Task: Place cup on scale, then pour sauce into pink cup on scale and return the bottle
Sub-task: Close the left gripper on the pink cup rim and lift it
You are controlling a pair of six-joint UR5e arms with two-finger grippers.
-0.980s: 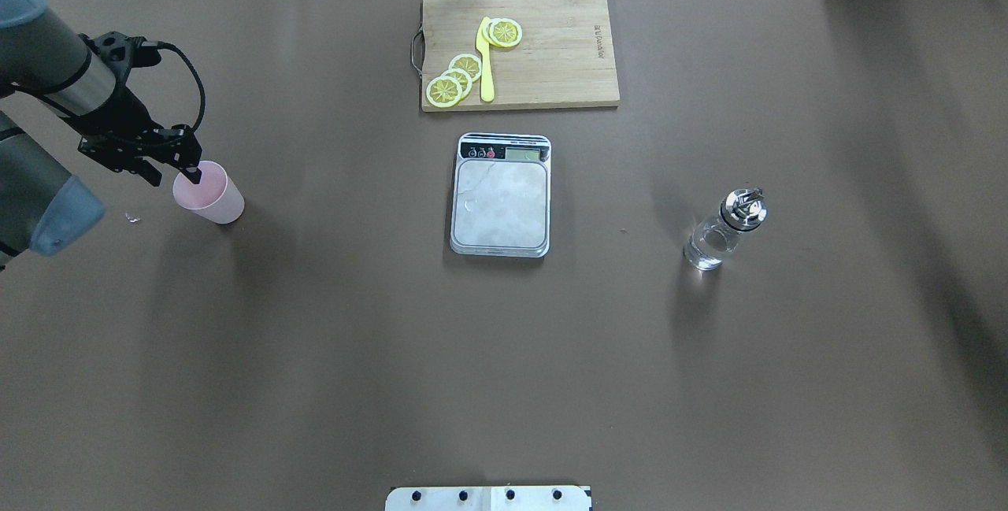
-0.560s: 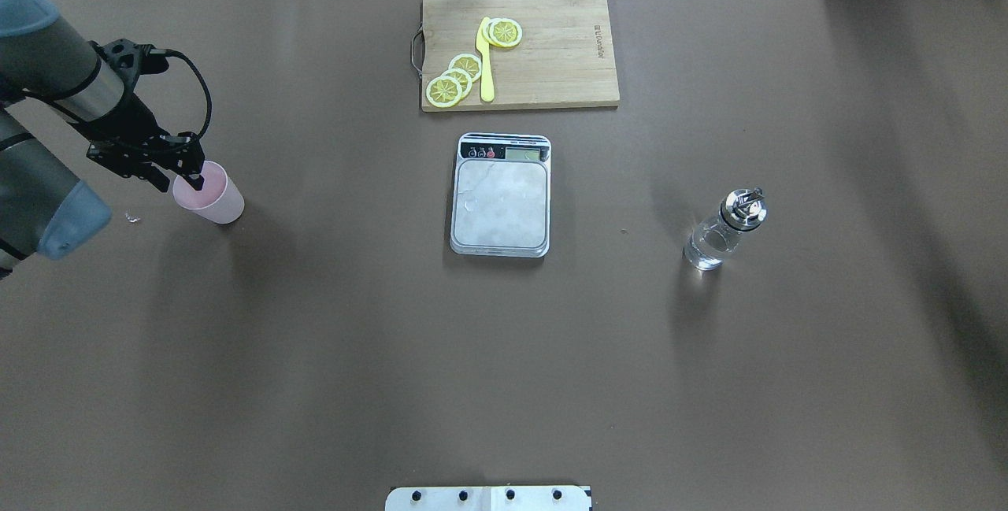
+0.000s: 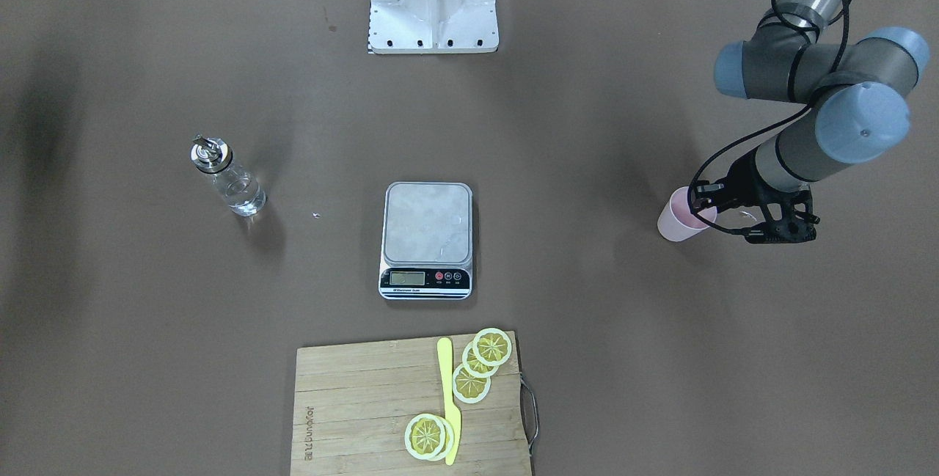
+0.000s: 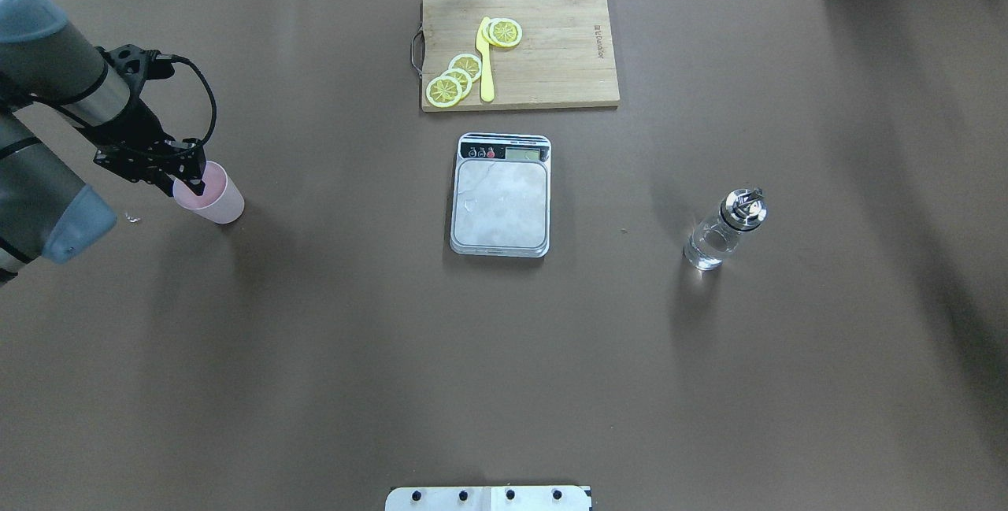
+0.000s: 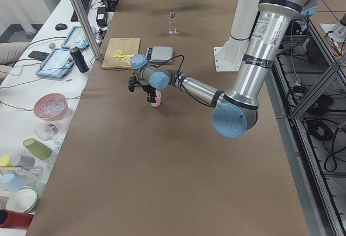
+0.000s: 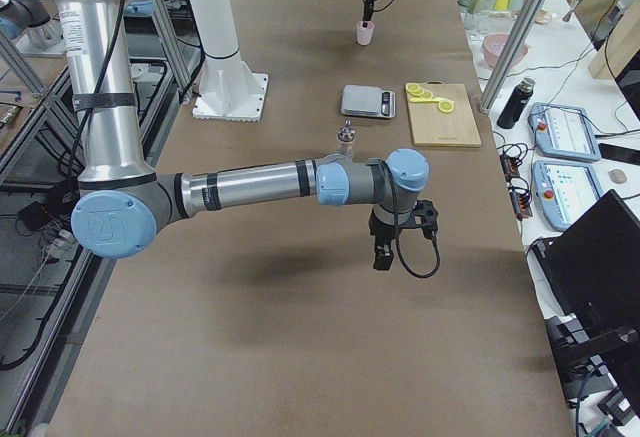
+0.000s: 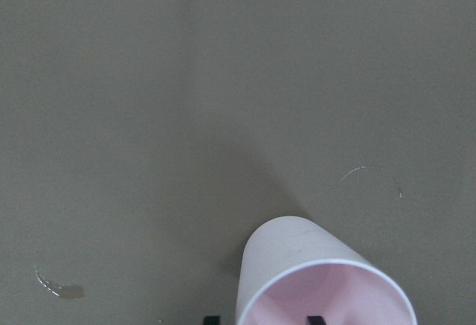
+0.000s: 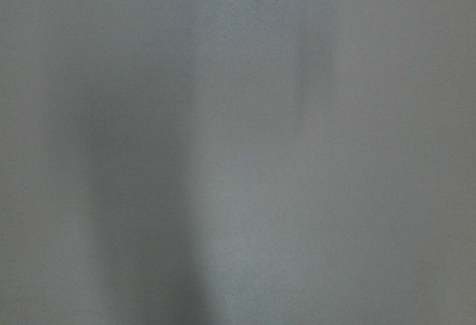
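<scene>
**Left wrist-mounted view: left gripper (image 7: 263,319) straddles the rim of the pink cup (image 7: 297,265), not clamped**

You can see two dark fingertips (image 7: 315,319) at the bottom edge of this view. One sits inside the cup's mouth and the other just outside its wall. The gap between them is much wider than the wall, so the jaws are spread and have not closed on the cup. The overhead view agrees: one finger dips into the cup's opening on the side nearest the arm, and the other finger is outside.

The cup stands upright on the brown table (image 4: 504,377), far over on the robot's left side. It is well apart from the scale (image 4: 501,204), which lies near the middle of the table with its steel platform bare and its display strip facing away from the robot.

The bottle (image 4: 720,231) stands upright on the far side of the scale from the cup, well apart from both. You can see the clear sauce (image 4: 706,247) through its glass, and its silver spout cap is on.

Beyond the scale lies a wooden cutting board (image 4: 551,46), with lemon slices (image 4: 465,66) and a yellow knife (image 4: 486,62) on it.

The right gripper (image 6: 381,255) appears in the exterior right view, hanging above bare table and pointing down. You cannot tell from there how its jaws stand. Its wrist camera shows only blurred table surface.
</scene>
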